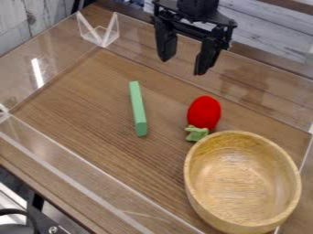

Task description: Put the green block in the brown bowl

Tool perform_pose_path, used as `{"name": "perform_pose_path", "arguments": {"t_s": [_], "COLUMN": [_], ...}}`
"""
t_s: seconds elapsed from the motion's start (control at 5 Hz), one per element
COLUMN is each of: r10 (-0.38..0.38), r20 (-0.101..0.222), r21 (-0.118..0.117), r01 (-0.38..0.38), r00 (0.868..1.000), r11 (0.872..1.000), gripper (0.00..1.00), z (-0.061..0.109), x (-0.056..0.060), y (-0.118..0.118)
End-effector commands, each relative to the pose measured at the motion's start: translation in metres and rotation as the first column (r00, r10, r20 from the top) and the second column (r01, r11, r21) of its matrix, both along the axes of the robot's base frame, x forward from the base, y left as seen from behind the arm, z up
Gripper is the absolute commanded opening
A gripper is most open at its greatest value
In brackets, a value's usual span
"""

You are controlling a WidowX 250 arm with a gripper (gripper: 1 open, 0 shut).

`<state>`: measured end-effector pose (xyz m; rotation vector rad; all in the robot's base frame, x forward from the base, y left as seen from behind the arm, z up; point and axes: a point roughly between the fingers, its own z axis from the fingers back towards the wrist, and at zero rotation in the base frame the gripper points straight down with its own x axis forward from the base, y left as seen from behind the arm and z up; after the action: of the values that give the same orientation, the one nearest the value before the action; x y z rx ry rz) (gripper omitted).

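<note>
A long, thin, light-green block [138, 108] lies flat on the wooden tabletop, left of centre. The big light-brown wooden bowl [242, 213] sits at the lower right with nothing in it. My gripper [184, 57] hangs at the top centre, pointing down, its two black fingers [163, 44] spread apart with nothing between them. It is above and to the right of the block, well clear of it and of the bowl.
A red strawberry toy [204, 113] with green leaves lies between the block and the bowl, close to the bowl's rim. Clear acrylic walls [37, 69] ring the table, with a clear stand [98, 30] at the back left.
</note>
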<state>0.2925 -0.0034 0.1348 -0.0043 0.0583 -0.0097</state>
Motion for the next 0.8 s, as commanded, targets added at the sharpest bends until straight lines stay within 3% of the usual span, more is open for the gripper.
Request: {"name": "perform_pose_path", "arguments": {"t_s": [0.0, 0.2, 0.4, 0.6], "r10": [0.018, 0.141, 0.273, 0.354], "r20": [-0.036, -0.043, -0.029, -0.033], "r21": [-0.001, -0.004, -0.017, -0.036], "r01": [-0.018, -0.141, -0.273, -0.355], "r00": [0.999, 0.989, 0.962, 0.935], "r11": [1.0, 0.99, 0.962, 0.934], "gripper": [1.0, 1.0, 1.0, 1.0], "z": [-0.012, -0.022, -0.028, -0.037], "x": [-0.004, -0.016, -0.028, -0.031], "y": [0.001, 0.017, 0.039, 0.052]}}
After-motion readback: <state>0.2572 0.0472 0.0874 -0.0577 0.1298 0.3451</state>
